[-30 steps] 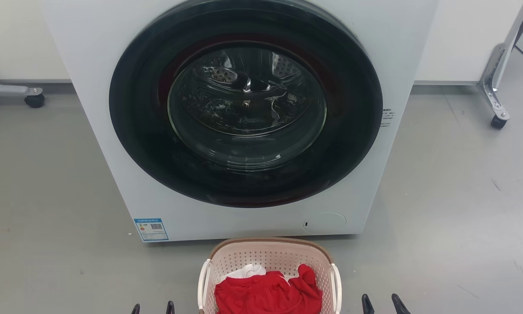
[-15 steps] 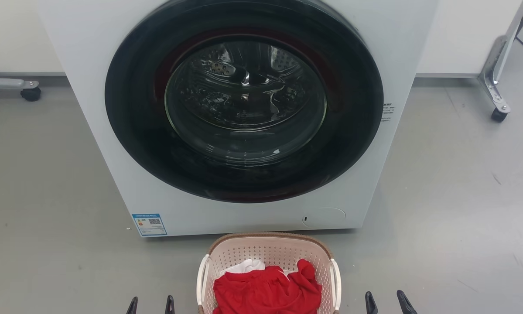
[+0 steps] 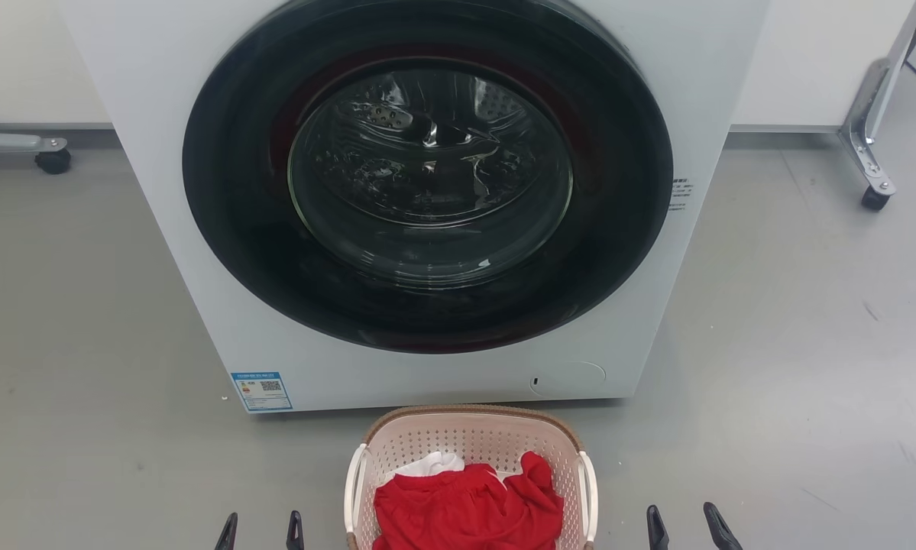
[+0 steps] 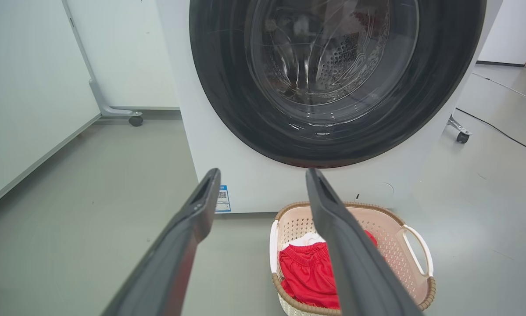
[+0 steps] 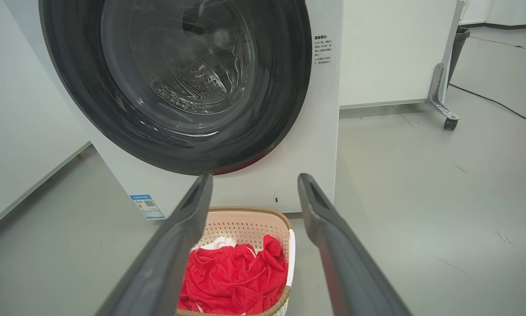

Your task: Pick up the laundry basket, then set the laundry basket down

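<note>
Head view | camera dipped since a second ago; basket [image 3: 473, 441] unmoved on floor [image 3: 83, 321] | left hand [image 3: 260, 531], right hand [image 3: 687, 527]: open, empty, flanking it | I judge grasp pending

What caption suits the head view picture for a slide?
Open left hand and right hand flank the laundry basket of red clothes on the floor before a washing machine.

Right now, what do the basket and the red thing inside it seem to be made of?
The basket looks like moulded matte plastic: evenly punched holes, brown woven-look rim. The red thing looks like soft cloth: it folds and wrinkles.
</note>
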You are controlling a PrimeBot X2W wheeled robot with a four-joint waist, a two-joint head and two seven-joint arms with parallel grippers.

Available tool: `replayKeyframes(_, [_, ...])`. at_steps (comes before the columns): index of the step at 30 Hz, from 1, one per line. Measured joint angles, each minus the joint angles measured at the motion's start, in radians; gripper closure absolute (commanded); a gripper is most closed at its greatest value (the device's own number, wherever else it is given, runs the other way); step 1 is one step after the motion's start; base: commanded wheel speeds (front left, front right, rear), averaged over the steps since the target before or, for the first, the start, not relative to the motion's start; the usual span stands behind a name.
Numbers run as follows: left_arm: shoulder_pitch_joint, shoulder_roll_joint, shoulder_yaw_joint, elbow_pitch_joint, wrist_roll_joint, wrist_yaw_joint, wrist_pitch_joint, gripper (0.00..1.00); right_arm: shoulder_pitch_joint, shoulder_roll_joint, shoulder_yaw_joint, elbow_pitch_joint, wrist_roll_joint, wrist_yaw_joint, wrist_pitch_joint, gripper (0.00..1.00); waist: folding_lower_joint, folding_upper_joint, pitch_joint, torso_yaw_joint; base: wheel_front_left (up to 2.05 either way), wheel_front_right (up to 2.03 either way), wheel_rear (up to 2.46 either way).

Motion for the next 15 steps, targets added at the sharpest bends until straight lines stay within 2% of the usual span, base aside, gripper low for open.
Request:
replayKeyframes(14, [-0.002, -0.003, 0.009, 0.005, 0.010, 0.000, 0.000, 0.00, 0.001, 0.002, -0.008, -0.007, -0.011, 0.000, 0.000, 0.00, 0.0000, 0.0000, 0.000, 0.004, 0.00, 0.00, 0.00])
replayKeyframes(15, [0.000, -0.003, 0.008, 0.013, 0.009, -0.001, 0.001, 1.00, 0.001, 0.002, -0.007, 0.001, -0.010, 0.000, 0.002, 1.00, 0.0000, 0.0000, 0.000, 0.004, 0.00, 0.00, 0.00])
